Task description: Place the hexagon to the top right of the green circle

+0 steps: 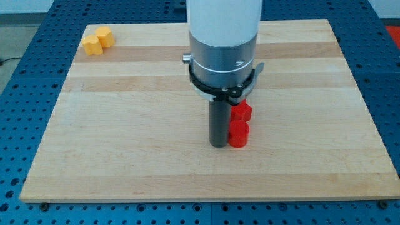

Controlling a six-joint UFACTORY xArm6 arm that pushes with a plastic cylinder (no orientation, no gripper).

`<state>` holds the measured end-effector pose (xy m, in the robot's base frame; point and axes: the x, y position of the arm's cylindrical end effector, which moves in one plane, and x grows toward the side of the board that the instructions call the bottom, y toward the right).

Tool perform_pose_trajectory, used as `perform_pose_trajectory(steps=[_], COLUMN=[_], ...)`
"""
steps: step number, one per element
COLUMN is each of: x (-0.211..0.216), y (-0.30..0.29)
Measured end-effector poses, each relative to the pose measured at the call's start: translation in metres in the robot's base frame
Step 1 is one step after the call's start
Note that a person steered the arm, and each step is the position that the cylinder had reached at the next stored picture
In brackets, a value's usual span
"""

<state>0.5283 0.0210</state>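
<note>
My tip (219, 145) rests on the wooden board (125, 137) a little below its centre. It touches the left side of a red block (238, 134). A second red block (241, 112), star-like, sits just above the first and touches it, partly under the arm's collar. Two yellow blocks lie together at the board's top left corner: one (92, 44) looks like a hexagon, the other (104, 37) sits to its lower left. No green circle shows in the view; the arm's wide body (224, 37) hides part of the board's top middle.
The board is ringed by a blue perforated table (19, 125). The yellow blocks lie close to the board's top left edge.
</note>
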Motion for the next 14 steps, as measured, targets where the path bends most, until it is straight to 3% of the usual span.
perform_pose_trajectory(steps=[1,2,5,7,9,12,14], x=[0.0,-0.061,-0.333,-0.336,-0.334,-0.304,-0.275], y=[-0.037,-0.105,-0.112,-0.157,-0.324,-0.313,-0.221])
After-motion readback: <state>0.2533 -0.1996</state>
